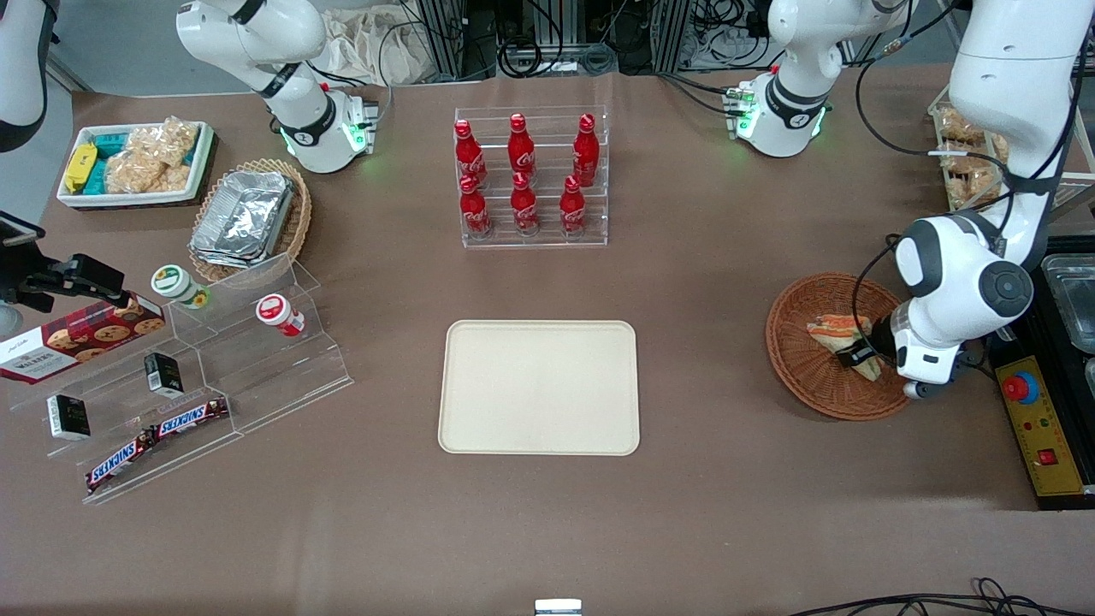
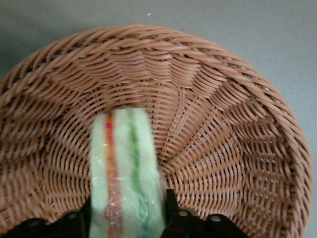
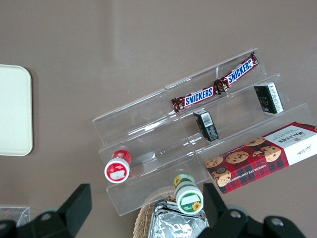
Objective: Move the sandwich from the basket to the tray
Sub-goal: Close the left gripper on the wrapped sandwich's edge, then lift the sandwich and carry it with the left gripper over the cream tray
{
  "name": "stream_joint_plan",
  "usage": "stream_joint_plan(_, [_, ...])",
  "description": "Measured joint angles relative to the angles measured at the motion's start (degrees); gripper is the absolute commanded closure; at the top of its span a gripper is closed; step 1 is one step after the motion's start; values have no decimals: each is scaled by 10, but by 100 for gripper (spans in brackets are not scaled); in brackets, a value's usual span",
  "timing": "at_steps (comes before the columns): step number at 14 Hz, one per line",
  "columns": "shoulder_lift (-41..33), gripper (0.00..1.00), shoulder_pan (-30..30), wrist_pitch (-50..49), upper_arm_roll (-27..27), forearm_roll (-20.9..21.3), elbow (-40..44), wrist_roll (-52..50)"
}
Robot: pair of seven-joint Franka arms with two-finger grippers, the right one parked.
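Observation:
The sandwich (image 1: 834,329) (image 2: 126,168), a pale wedge with orange and green layers in clear wrap, lies in the reddish-brown wicker basket (image 1: 804,376) (image 2: 223,124) toward the working arm's end of the table. My left gripper (image 1: 858,355) (image 2: 127,218) reaches into the basket. Its black fingers (image 2: 171,210) press against both bread faces, shut on the sandwich. The sandwich is low inside the basket, over the woven bottom. The cream-beige tray (image 1: 539,387) (image 3: 12,109) lies flat mid-table with nothing on it.
A clear rack of red bottles (image 1: 530,175) stands farther from the camera than the tray. A yellow control box (image 1: 1039,428) sits beside the basket. Toward the parked arm's end are a tiered acrylic stand (image 1: 197,376), a foil-filled tan basket (image 1: 248,218) and a white snack bin (image 1: 137,162).

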Motion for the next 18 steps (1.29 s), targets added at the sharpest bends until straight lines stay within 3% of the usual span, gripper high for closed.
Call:
stream_joint_plan(6, [-43,100,-1,-185,-14,0,98,-1])
stream_joint_plan(11, [-78,100,-2,-443,-60,0,311,-3])
stream_joint_plan(14, [-58,100,-20,-459,-105,0,338,-8])
stream_joint_plan(18, [24,100,-125,-390,-116,24,339,-91])
